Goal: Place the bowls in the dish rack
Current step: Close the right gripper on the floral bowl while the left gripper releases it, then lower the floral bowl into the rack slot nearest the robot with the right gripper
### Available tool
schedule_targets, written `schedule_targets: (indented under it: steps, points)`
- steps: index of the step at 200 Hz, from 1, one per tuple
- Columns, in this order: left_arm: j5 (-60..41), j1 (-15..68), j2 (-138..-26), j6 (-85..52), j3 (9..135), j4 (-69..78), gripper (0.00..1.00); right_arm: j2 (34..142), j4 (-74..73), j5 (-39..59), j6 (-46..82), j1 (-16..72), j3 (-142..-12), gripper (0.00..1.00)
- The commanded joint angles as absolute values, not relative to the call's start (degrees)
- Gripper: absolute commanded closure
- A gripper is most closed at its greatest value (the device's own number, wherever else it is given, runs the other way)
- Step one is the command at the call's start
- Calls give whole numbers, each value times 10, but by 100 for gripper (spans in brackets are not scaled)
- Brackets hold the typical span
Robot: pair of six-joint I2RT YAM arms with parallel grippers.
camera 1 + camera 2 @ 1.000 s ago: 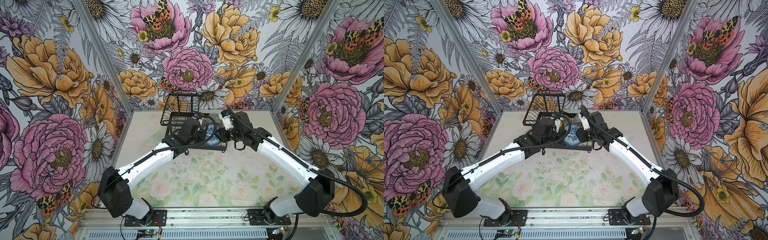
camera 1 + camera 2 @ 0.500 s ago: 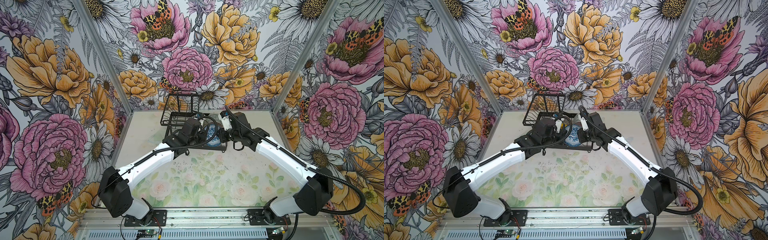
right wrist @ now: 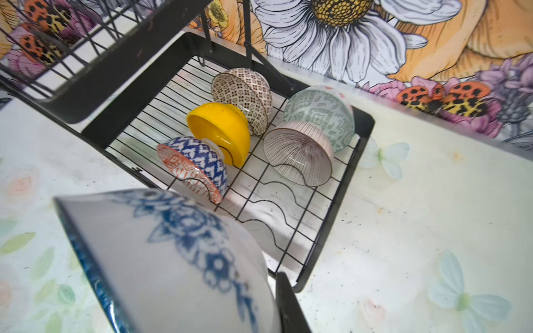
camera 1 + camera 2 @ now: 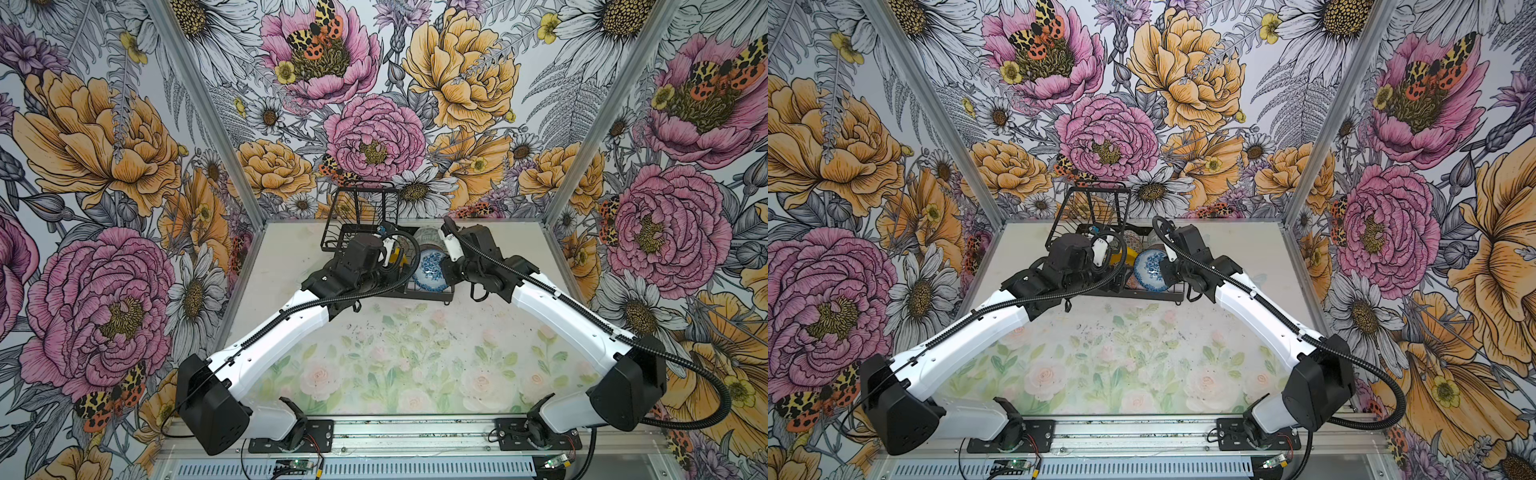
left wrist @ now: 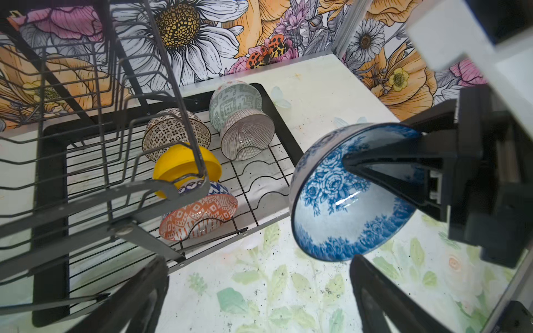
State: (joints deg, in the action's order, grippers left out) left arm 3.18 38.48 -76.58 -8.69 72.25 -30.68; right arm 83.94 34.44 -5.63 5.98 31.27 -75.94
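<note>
While your right pincer (image 5: 380, 147) is clenched on the rim of the blue-white floral bowl (image 5: 346, 201), with one finger (image 5: 389, 164) lying inside the bowl and the other behind its wall, your left pincer (image 5: 259, 268) is released, its jaws spread wide and holding nothing above the bench (image 5: 317, 95). You hold the floral bowl tilted on edge, its hollow turned toward the left wrist camera. In both top views it hangs at the front right corner of the dish rack (image 5: 50, 173), just beside your right wrist, and you cannot tell from any view whether it touches the wires. Your other five bowls stand on edge in the rack's base tray, in two rows. One row has the black-white patterned bowl (image 5: 173, 132) at the back, the yellow bowl (image 5: 184, 164) just in front of it, and the orange-white geometric bowl (image 5: 199, 219) nearest the front; its outside shows blue and white in the right wrist view. The next row has the pale green patterned bowl (image 5: 235, 101) at the back with the pink lined bowl (image 5: 246, 135) close against it, and bare wavy wire slots run from the pink lined bowl toward the held one. The rack's upper basket (image 3: 80, 98) stands raised over the tray's left part, beside your left arm.
</note>
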Motion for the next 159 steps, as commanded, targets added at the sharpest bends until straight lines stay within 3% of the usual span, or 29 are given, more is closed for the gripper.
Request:
schedule_targets:
  steps: [1,49,82,159]
  points:
    - [15,371,-749,-68,725,-349,1,843,305,-153,-19,312,-771,100]
    - [0,356,-723,-42,692,-355,1,854,61,-270,-175,312,-664,100]
    - [-9,348,-713,-37,682,-355,1,880,-148,-266,-275,312,-579,100]
    - [-17,336,-720,-32,677,-354,1,995,-344,-234,-407,315,-532,100]
